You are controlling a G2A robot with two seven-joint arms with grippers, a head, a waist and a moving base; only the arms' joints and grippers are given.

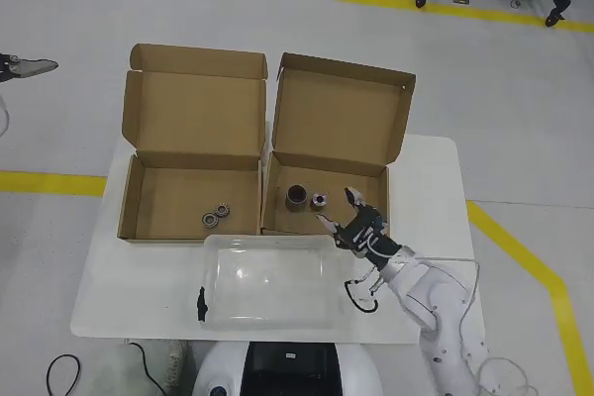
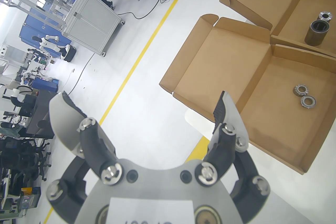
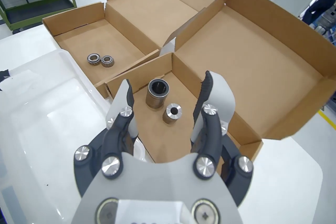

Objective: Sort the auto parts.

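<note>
Far out at ten o'clock off the table point(image 1: 436, 178), over the floor: left gripper point(image 1: 25, 67), fingers spread wide, holding nothing. At nine o'clock on the table, left cardboard box point(image 1: 168, 198), lid back, two ring bearings point(image 1: 216, 214) side by side inside. Just beside it, right cardboard box point(image 1: 287, 220) with a dark sleeve point(image 1: 296, 195) and a small metal bush point(image 1: 320, 199). At six o'clock, clear tub point(image 1: 267, 239). At the right box's four o'clock corner, right gripper point(image 1: 341, 210), open and empty

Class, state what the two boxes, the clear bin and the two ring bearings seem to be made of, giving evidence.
Boxes: matte brown cardboard, creased flaps. Bin: transparent plastic, glossy glints. Ring bearings: probably steel, bright metallic sheen.
</note>
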